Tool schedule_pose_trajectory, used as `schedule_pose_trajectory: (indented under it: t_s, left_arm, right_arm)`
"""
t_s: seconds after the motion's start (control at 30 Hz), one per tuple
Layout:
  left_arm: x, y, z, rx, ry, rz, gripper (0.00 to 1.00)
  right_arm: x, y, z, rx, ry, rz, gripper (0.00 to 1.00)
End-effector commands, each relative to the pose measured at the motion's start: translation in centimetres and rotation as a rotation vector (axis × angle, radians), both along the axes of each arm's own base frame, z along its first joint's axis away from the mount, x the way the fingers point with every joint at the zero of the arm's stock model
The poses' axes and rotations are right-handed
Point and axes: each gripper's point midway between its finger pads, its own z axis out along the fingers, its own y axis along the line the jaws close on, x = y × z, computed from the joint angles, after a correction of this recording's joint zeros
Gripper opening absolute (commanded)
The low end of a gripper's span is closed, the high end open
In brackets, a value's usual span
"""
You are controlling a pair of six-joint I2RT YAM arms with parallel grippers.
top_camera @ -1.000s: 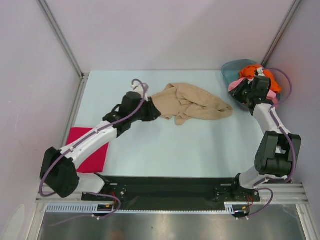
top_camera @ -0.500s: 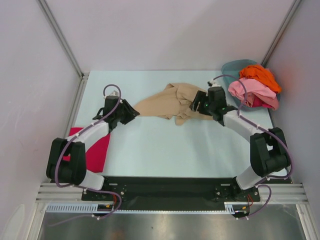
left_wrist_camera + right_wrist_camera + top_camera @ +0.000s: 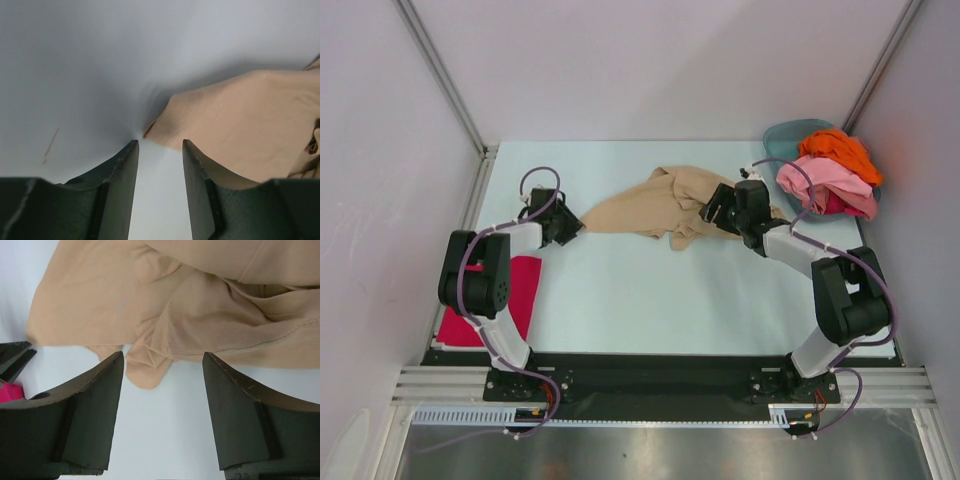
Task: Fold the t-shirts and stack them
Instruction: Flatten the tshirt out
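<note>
A large tan t-shirt point(image 3: 660, 205) lies crumpled at the table's middle, one corner pointing to the left. My left gripper point(image 3: 572, 228) sits low at that corner, open; in the left wrist view the tan t-shirt point(image 3: 230, 120) ends just ahead of my left gripper point(image 3: 160, 145), with bare table between the fingers. My right gripper point(image 3: 713, 212) is at the shirt's right side, open. In the right wrist view a small lobe of the tan t-shirt point(image 3: 175, 300) lies between the tips of my right gripper point(image 3: 163, 356), ungripped. A magenta-red t-shirt point(image 3: 520, 290) lies flat at the left.
A teal basin point(image 3: 780, 135) at the back right holds an orange t-shirt point(image 3: 835, 150), a pink one point(image 3: 820, 180) and a bit of red cloth point(image 3: 838, 206). Pale table point(image 3: 650, 290) stretches in front of the tan shirt. Enclosure walls stand close on both sides.
The left gripper moved left and down to the tan shirt's corner and opened. The right arm swung from the basin to the shirt's right side and opened.
</note>
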Motion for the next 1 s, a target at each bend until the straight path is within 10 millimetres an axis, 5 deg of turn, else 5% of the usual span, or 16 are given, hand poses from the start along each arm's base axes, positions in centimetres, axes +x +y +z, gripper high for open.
schedule_pose_trajectory:
  t_s: [0.0, 0.27, 0.37, 0.4, 0.47, 0.97]
  left_arm:
    - [2.8, 0.2, 0.9, 0.004, -0.061, 0.023, 0.47]
    - [3.0, 0.2, -0.3, 0.002, -0.043, 0.036, 0.44]
    - [2.9, 0.5, -0.3, 0.01, -0.044, 0.038, 0.29]
    - [2.9, 0.4, -0.2, 0.015, -0.048, 0.028, 0.14]
    - [2.8, 0.4, 0.1, 0.02, -0.046, 0.02, 0.01]
    - [0.5, -0.6, 4.5, 0.002, -0.123, -0.057, 0.0]
  right_arm:
    - [1.0, -0.2, 1.0, 0.025, -0.056, -0.009, 0.68]
    - [1.3, -0.2, 0.0, 0.032, -0.04, -0.013, 0.68]
    - [1.4, -0.2, -0.7, 0.035, -0.019, -0.027, 0.68]
    - [1.6, -0.1, -1.0, 0.044, -0.002, -0.044, 0.68]
    - [1.8, -0.2, -1.5, 0.036, 0.024, -0.078, 0.68]
    - [-0.3, 3.3, -3.9, 0.143, 0.083, -0.199, 0.54]
